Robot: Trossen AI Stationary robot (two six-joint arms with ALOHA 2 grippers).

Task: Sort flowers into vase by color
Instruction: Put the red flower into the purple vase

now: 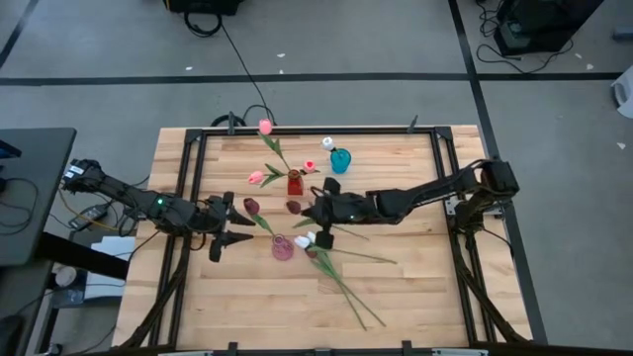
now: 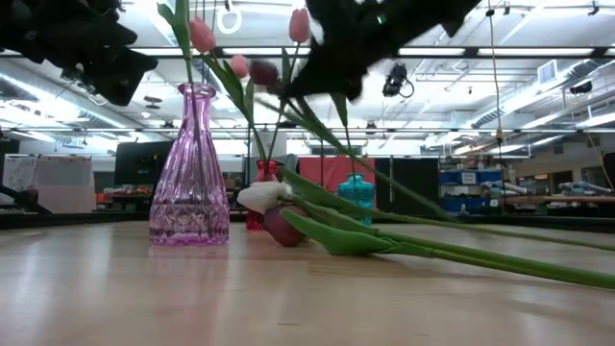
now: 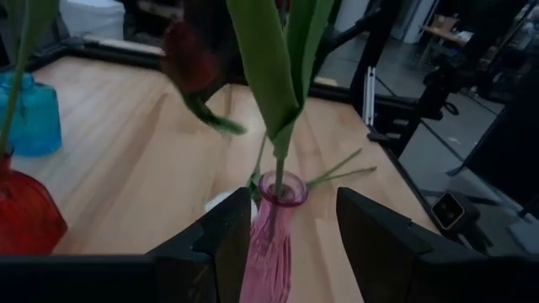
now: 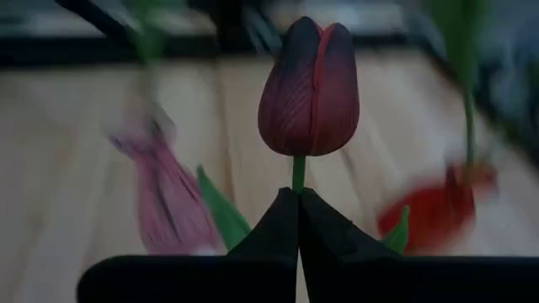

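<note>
right gripper (image 4: 297,202) pinched on my maroon tulip (image 4: 309,88), frame center | left gripper (image 3: 290,223) open around pink vase (image 3: 271,244) | loose flowers (image 1: 341,277) lower center | table edges (image 1: 173,297) well clear

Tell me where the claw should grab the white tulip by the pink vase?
Probably the thin stem of the white tulip, a little behind the head, coming straight down from above: it lies flat on the table, head beside the pink vase.

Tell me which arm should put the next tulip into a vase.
Right, probably. Its end effector is already shut on a maroon tulip, near the red vase. The left end effector is open at the pink vase, holding nothing.
</note>
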